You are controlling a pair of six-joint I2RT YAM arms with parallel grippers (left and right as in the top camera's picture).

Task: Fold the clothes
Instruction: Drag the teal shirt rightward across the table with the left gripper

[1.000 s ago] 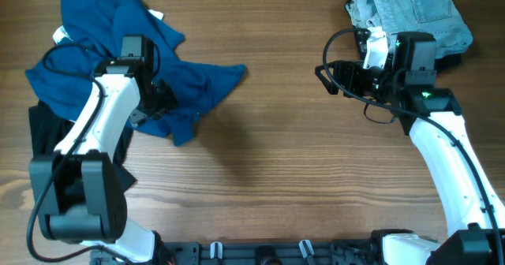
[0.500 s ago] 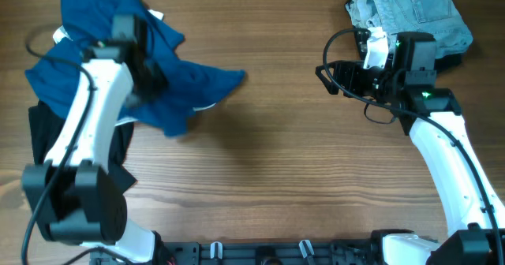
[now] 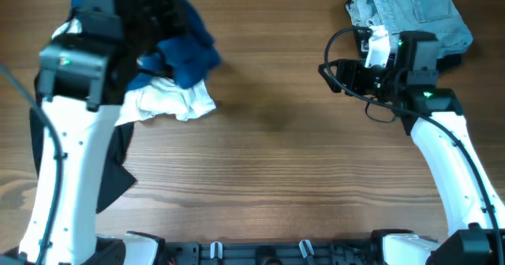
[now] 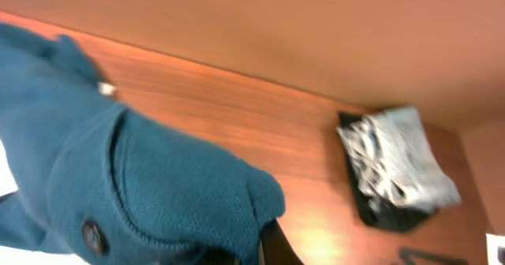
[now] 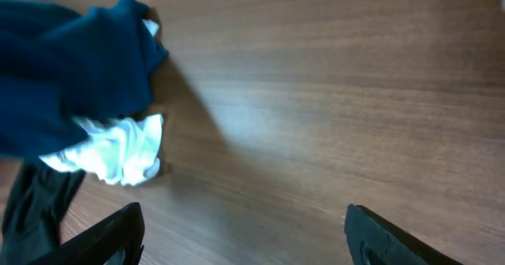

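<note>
The clothes, a deep teal-blue shirt (image 3: 185, 38), hang bunched from my raised left arm at the table's far left. My left gripper (image 4: 254, 251) is shut on the shirt (image 4: 134, 178). Its cloth drapes over the jaws, and only one dark finger (image 4: 273, 246) shows. A small button (image 4: 91, 235) sits on the fabric close to the camera. My right gripper (image 3: 334, 74) hovers over bare wood at the right, far from the shirt (image 5: 71, 76). It stands open (image 5: 245, 240) with nothing between its fingers.
A crumpled white cloth (image 3: 172, 99) lies under the lifted shirt, and a black garment (image 3: 117, 174) lies beside the left arm. Pale folded jeans (image 3: 418, 11) on a dark cloth sit at the far right corner, behind the right arm.
My left gripper has shut on the shirt and risen steeply, pulling it off the table and uncovering the white cloth. The right arm has stayed in place.
</note>
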